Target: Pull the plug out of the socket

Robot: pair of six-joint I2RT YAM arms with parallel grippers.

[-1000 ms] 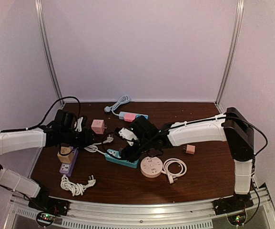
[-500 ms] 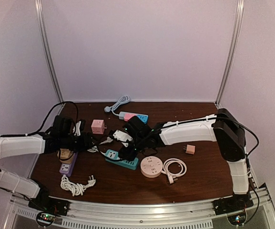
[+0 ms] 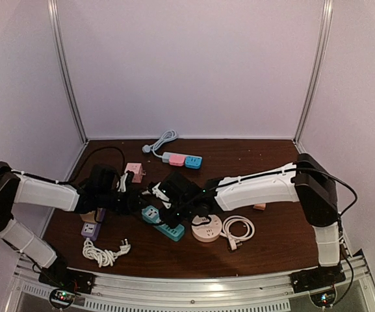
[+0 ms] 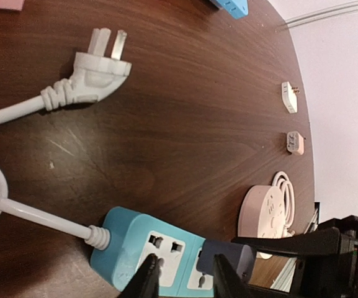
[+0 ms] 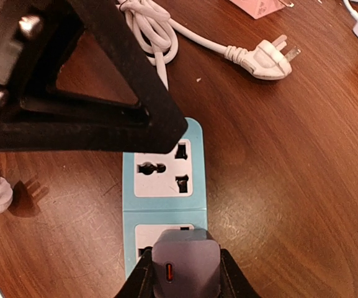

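Observation:
A teal power strip [image 3: 164, 225] lies at the table's middle, its white cord running off to the left. A dark grey-blue plug [image 5: 185, 257] sits in the strip's [image 5: 166, 203] second socket. My right gripper [image 5: 185, 276] is shut on that plug, one finger against each side. My left gripper [image 4: 185, 279] stands over the strip's [image 4: 126, 239] cord end, open, its fingertips [image 4: 147, 276] still in the air, moving toward the first socket's face beside the plug [image 4: 228, 257]. In the top view both grippers [image 3: 147, 207] [image 3: 174, 209] meet over the strip and hide the plug.
A round pink socket hub [image 3: 206, 227] and a coiled white cable [image 3: 239, 229] lie right of the strip. A loose white plug [image 4: 95, 68] lies behind it. A purple strip [image 3: 93, 225], pink cube [image 3: 134, 171], white cord bundle [image 3: 103, 252] and pink-blue strip [image 3: 182, 159] surround it.
Both arms have come together over the teal strip. The right jaws narrowed onto the plug. The left jaws narrowed and came down toward the strip's cord end.

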